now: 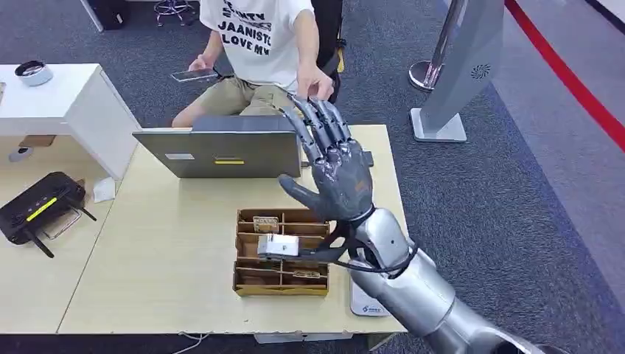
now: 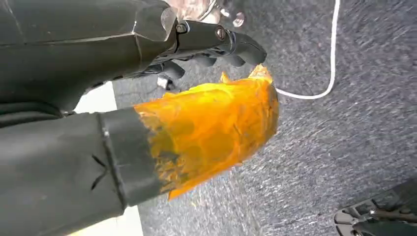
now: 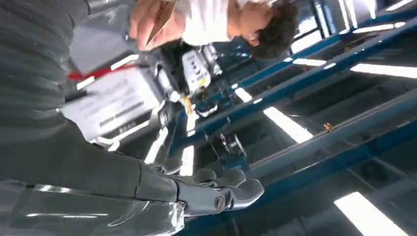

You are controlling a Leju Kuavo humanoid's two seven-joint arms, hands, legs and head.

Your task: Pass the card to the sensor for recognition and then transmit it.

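Note:
My right hand (image 1: pixel 335 166) is raised above the far side of the wooden table (image 1: pixel 169 251), with its fingers (image 1: pixel 318 118) stretched out and nothing in it. A seated person's hand (image 1: pixel 315 80) is just past my fingertips. In the right wrist view that person's hand (image 3: pixel 147 19) holds a thin brown card (image 3: pixel 160 22). The small white camera on my right wrist is above a cardboard organiser (image 1: pixel 281 254). My left hand (image 2: pixel 211 49) hangs over the carpet holding nothing, its thumb (image 2: pixel 211 128) wrapped in orange tape.
A grey laptop (image 1: pixel 221 151) stands behind the organiser. A black router (image 1: pixel 40 203) sits at the left, and a white pad (image 1: pixel 366 299) lies at the table's near right edge. The person holds a phone (image 1: pixel 193 74). A silver stand (image 1: pixel 461 74) rises at the right.

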